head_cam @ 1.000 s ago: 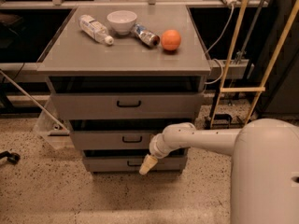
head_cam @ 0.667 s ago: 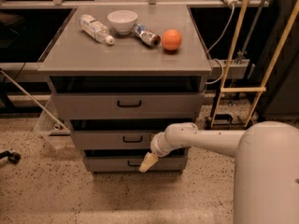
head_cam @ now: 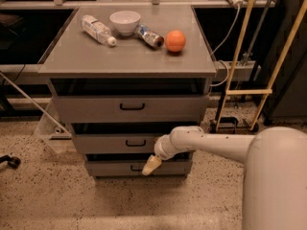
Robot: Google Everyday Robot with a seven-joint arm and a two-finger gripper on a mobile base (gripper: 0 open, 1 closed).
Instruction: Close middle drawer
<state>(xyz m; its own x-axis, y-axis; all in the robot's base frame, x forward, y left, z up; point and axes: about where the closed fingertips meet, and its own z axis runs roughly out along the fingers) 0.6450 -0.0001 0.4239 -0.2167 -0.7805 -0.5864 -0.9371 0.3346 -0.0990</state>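
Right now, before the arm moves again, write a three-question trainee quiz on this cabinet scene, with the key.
1. True or false: the round orange object rests on the flat top of the grey cabinet.
2. Where is the cream-tipped gripper? A: resting on the cabinet top. B: low in front of the cabinet, before the lowest drawer, just under the flat grey front of the middle drawer. C: off to the cabinet's left side.
3. Short answer: how many separate items sit on the cabinet top?

Key: 1 true; 2 B; 3 four.
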